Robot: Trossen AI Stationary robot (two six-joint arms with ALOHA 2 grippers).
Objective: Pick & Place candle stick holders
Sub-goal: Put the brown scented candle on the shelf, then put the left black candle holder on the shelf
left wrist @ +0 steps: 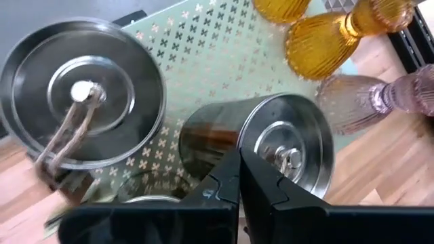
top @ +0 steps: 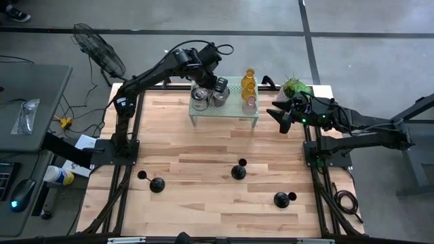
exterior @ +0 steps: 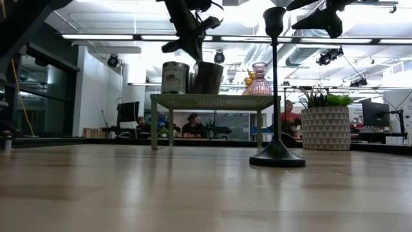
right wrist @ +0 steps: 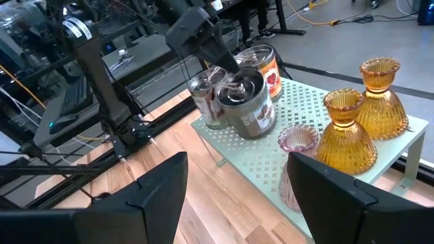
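Observation:
Three metal tins stand at the left end of the pale green rack (top: pixel 237 112). Two amber glass holders (top: pixel 249 81) and a pink one (top: pixel 249 103) stand at its right end. My left gripper (top: pixel 218 84) is shut on one tin (left wrist: pixel 285 146), which tilts; the other two (left wrist: pixel 81 95) (right wrist: pixel 207 98) stand beside it. Three black slim-stemmed sticks (top: pixel 156 184) (top: pixel 239 171) (top: pixel 281 198) stand on their round bases on the near half of the table. My right gripper (top: pixel 280 114) hangs open and empty to the right of the rack. My left gripper holds the tin by its top rim (left wrist: pixel 234 146), pinching the wall with one finger inside and one outside. The fingers come from above, slanting down. The tin is tilted (right wrist: pixel 247 102); whether its base still touches the rack, I cannot tell.
A green plant in a white patterned pot (top: pixel 296 87) stands at the far right corner, just behind my right gripper. The wooden table top (top: pixel 203 146) shows bare between the rack and the black sticks. People sit at desks in the room beyond the table.

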